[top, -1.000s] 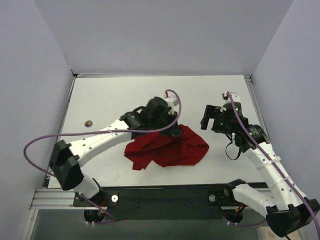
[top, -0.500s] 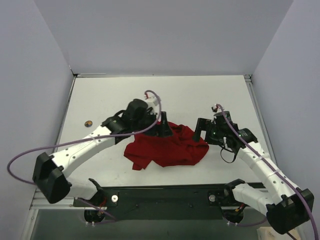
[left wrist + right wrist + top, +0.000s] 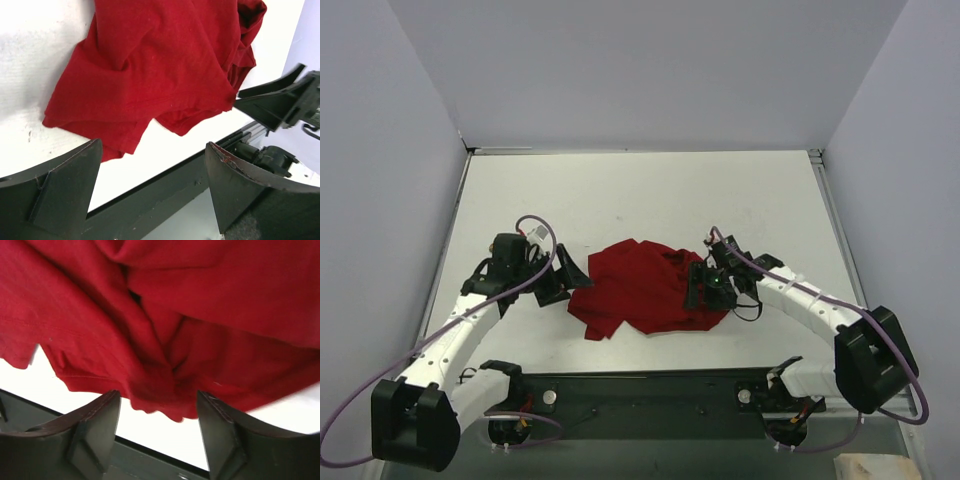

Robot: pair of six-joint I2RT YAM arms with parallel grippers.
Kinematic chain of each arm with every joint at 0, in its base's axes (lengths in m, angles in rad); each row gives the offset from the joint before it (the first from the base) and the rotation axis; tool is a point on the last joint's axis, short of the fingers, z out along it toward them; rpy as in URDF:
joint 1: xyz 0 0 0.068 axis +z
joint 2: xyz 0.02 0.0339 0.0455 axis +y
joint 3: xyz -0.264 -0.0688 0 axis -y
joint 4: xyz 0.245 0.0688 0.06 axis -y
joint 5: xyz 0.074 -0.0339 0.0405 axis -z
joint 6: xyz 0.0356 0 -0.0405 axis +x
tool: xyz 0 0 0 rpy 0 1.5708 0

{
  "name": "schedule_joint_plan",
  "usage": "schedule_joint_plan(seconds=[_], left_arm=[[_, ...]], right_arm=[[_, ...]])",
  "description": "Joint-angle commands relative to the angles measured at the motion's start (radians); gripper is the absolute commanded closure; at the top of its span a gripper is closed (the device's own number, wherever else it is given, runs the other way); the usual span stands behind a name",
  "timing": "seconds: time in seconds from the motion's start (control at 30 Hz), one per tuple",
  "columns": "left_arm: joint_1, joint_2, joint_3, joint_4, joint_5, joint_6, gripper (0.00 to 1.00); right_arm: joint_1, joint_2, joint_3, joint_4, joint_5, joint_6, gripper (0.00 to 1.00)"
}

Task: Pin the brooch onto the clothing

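So the red T-shirt (image 3: 640,285) is lying in a crumpled heap roughly in the middle of the white table (image 3: 620,195), a bit toward the near edge where the arms are bolted. It's all folds and bunches, nothing laid flat, and one corner sticks out toward the black rail (image 3: 650,385) at the front.

The left gripper (image 3: 570,281) hovers just beside the heap's left edge. From its own camera the two fingers (image 3: 65,190) are spread wide with nothing between them, just bare table and the shirt's hem past the tips. Not touching the cloth as far as I can see.

The right gripper (image 3: 698,290) is down on the shirt's right side. In its wrist view the jaws stand partway apart, and a bunched fold of the hem sits right in the gap between the tips. It doesn't look squeezed to me, more like they're straddling it.

As for the brooch, I can't make it out from any of the three angles.
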Motion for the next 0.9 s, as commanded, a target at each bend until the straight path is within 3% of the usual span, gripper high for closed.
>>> schedule_joint_plan(seconds=[0.0, 0.03, 0.17, 0.3, 0.4, 0.63, 0.87], left_arm=[[0.041, -0.033, 0.001, -0.021, 0.08, 0.031, 0.08], [0.042, -0.033, 0.001, -0.021, 0.079, 0.035, 0.08], [0.05, -0.008, 0.007, -0.036, 0.068, 0.057, 0.08], [0.05, 0.009, 0.022, -0.078, 0.039, 0.084, 0.09], [0.05, 0.015, 0.037, -0.107, 0.005, 0.109, 0.09], [-0.013, 0.038, 0.096, -0.17, -0.121, 0.138, 0.11], [-0.21, 0.097, 0.106, -0.112, -0.231, 0.065, 0.11]], right_arm=[[0.045, 0.04, -0.017, 0.063, -0.061, 0.045, 0.44], [0.046, 0.056, -0.017, 0.08, -0.064, 0.048, 0.53], [0.049, 0.105, 0.006, 0.078, -0.071, 0.043, 0.58], [0.048, 0.108, 0.038, 0.057, -0.079, 0.04, 0.88], [0.043, 0.064, 0.12, 0.014, -0.075, 0.033, 1.0], [-0.032, -0.038, 0.415, -0.072, -0.033, 0.029, 1.0], [-0.194, -0.072, 0.433, -0.067, 0.002, 0.078, 1.0]])
